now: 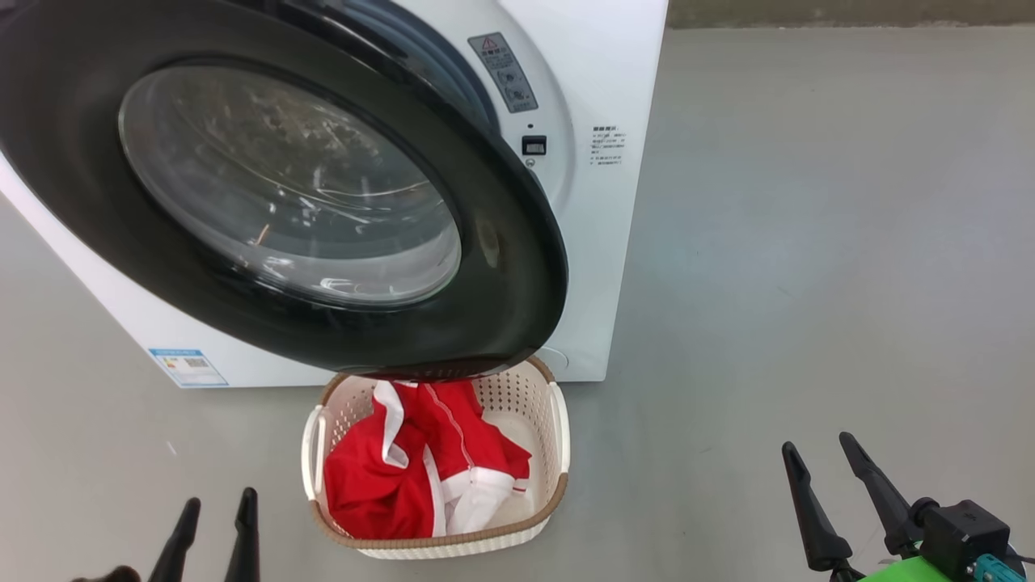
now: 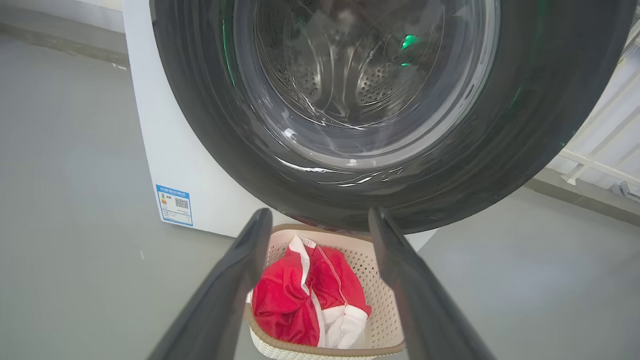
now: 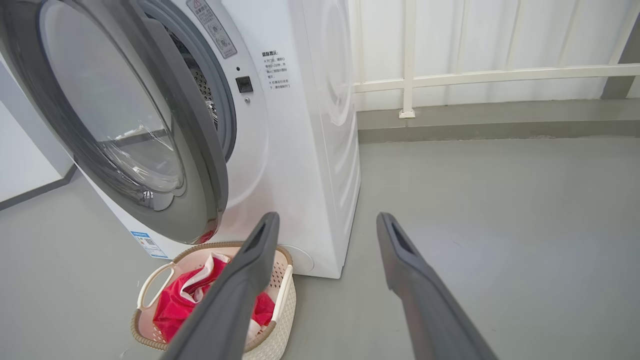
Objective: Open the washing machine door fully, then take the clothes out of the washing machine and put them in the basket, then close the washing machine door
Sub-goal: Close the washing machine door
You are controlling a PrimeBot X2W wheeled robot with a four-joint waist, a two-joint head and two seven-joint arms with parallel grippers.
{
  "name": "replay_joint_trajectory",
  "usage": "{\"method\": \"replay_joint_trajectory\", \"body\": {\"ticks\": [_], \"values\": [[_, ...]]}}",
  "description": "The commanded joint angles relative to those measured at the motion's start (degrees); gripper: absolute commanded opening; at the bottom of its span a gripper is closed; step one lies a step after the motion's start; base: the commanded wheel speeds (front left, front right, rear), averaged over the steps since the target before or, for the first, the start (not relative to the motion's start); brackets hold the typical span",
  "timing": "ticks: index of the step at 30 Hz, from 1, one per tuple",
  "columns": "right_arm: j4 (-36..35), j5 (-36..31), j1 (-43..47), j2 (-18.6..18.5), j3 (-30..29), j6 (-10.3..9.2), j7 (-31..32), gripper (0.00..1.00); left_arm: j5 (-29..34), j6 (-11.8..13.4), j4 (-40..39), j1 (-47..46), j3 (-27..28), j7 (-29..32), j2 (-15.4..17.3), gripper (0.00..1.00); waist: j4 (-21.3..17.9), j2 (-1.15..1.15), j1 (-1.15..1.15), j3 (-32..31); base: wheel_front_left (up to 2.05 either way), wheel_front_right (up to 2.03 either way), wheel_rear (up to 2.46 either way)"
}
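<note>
Head view shows you the washing machine door (image 1: 275,194) swung partway out from the washing machine (image 1: 602,242), its black rim hanging over the back edge of the basket (image 1: 558,440). The basket stands on the floor (image 1: 808,259) just in front of the machine and under the opening, I judge so that a garment has only a short drop. The clothes (image 1: 404,477), red with white trim, lie heaped inside it. Through the glass in the left wrist view the drum (image 2: 370,85) looks empty, so you are likely at the last step, shutting the door, which is not yet done.

Your left claw (image 1: 220,501) is spread wide and holds nothing. It sits low, to the left of the basket and clear of it. In its wrist view the fingers frame the basket, with the door's lower rim beyond their tips and apart from them. Your right claw (image 1: 817,444) is likewise wide open and empty, well apart from basket and door, off to the right. The door's free edge faces that side, so a push from there would seem to suit.
</note>
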Motion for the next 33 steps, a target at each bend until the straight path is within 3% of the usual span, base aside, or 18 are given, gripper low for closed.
{"method": "replay_joint_trajectory", "body": {"ticks": [1, 6, 16, 33], "values": [[-1.5, 0.4, -0.4, -0.7, 0.8, 0.35, -0.4, 1.0, 2.6, -0.3, -2.2, -0.1, 2.7, -0.7, 0.1, 1.0, -0.1, 0.0, 0.0, -0.4, 0.0, 0.0, 0.0], [-1.5, 0.8, 0.3, -0.3, 0.4, 0.35, -0.4, 1.0, 10.1, -0.3, -5.1, 1.6, 4.1, -0.7, -1.8, 1.0, -0.2, 0.0, 0.0, -1.2, 0.0, 0.0, 0.0], [-1.5, 0.6, 1.1, 0.0, 0.2, 0.35, -0.4, 1.0, 17.1, -0.3, -8.8, 3.3, 5.5, -0.7, -2.8, 1.0, -0.4, 0.0, 0.0, -2.1, 0.0, 0.0, 0.0], [-1.7, 0.4, 1.5, -0.2, 0.5, 0.35, -0.4, 1.0, 18.9, -0.3, -8.6, 4.3, 5.5, -0.7, -4.5, 1.0, 0.1, 0.0, 0.0, -2.1, 0.0, 0.0, 0.0]]}}
